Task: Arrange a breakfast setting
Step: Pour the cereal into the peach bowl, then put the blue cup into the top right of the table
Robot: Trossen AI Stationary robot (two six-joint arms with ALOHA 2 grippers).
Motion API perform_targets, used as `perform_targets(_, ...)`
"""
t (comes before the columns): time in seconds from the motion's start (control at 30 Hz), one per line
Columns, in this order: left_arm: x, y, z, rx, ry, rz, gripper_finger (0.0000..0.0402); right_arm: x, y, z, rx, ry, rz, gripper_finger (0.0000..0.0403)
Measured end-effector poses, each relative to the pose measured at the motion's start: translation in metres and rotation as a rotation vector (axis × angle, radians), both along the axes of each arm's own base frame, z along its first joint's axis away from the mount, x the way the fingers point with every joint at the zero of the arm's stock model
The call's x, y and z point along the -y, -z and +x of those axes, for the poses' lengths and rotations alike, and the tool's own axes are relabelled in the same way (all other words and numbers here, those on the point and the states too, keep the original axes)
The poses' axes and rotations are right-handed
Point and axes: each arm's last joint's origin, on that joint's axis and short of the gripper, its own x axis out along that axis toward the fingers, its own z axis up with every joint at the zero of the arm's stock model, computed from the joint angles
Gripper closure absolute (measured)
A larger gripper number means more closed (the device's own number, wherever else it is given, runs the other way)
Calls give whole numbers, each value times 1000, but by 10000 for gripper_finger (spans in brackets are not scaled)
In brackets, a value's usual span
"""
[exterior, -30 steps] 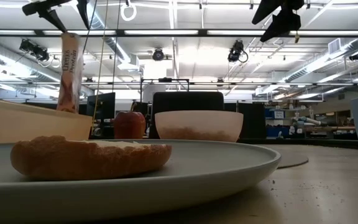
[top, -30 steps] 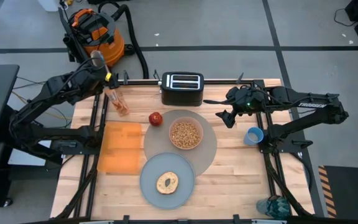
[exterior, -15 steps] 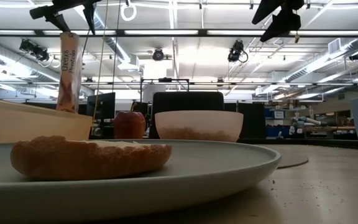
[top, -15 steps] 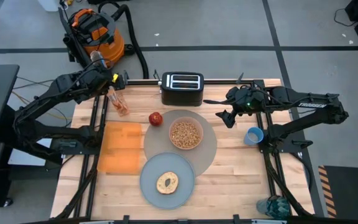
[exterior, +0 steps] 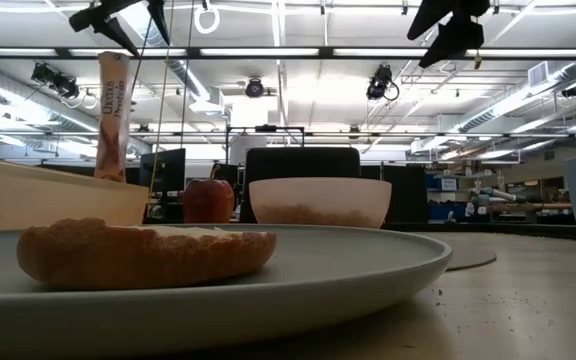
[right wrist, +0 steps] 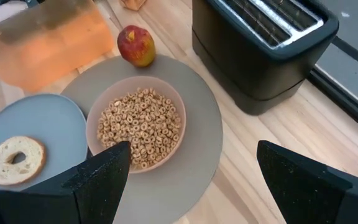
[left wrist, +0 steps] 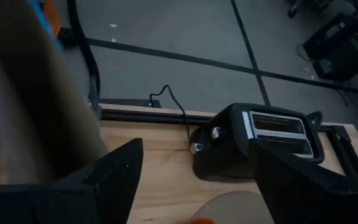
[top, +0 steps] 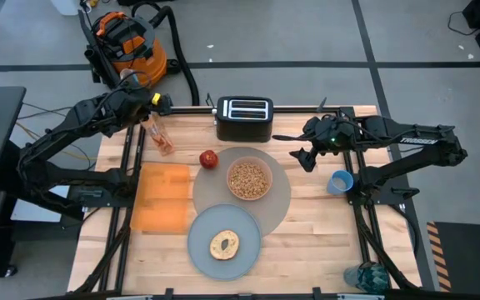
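The grey placemat point(top: 277, 208) lies mid-table. On it stands the pink bowl point(top: 249, 179), full of cereal. The red apple point(top: 209, 158) sits at the placemat's far-left edge. The grey-blue plate point(top: 202, 237) overlaps its near edge and carries the round bread point(top: 224, 244). The orange napkin point(top: 161, 196) lies flat to the left. The blue cup point(top: 340, 181) stands at the right. The spoon does not show. My left gripper point(top: 162, 102) hangs open and empty above the cereal box point(top: 160, 135). My right gripper point(top: 301, 157) hangs open and empty, right of the bowl.
The black toaster point(top: 244, 118) stands at the middle of the far edge. The cereal box stands upright on the table's far left, below my left gripper point(exterior: 128, 20). Bare wood lies right of the placemat and along the near right.
My left gripper has moved a little up and toward the table's right, away from the top of the cereal box, which stays standing. My right arm has kept still.
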Motion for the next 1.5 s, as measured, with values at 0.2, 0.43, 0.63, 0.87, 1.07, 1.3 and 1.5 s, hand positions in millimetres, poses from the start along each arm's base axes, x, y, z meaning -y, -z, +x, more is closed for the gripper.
perform_targets(0.2, 1, 1, -2, -27, 8, -5, 104, -2, 6, -6, -73, 37, 49, 48)
perform_targets(0.43, 9, -9, -17, 17, 37, 56, 104, -8, 15, -11, -159, 131, 138, 54)
perform_targets(0.63, 19, -18, -36, 48, 55, 112, 104, -13, 28, -14, -303, 250, 202, 54)
perform_targets(0.87, 32, -24, -40, 82, 153, 156, 104, -22, 55, -27, -473, 372, 282, 55)
perform_targets(1.07, 40, -26, -31, 75, 247, 188, 104, -33, 98, -34, -595, 433, 373, 55)
perform_targets(1.3, 46, -25, -25, 62, 282, 194, 104, -37, 123, -42, -664, 498, 412, 55)
perform_targets(1.5, 48, -24, -21, 59, 290, 200, 104, -36, 140, -43, -699, 511, 436, 74)
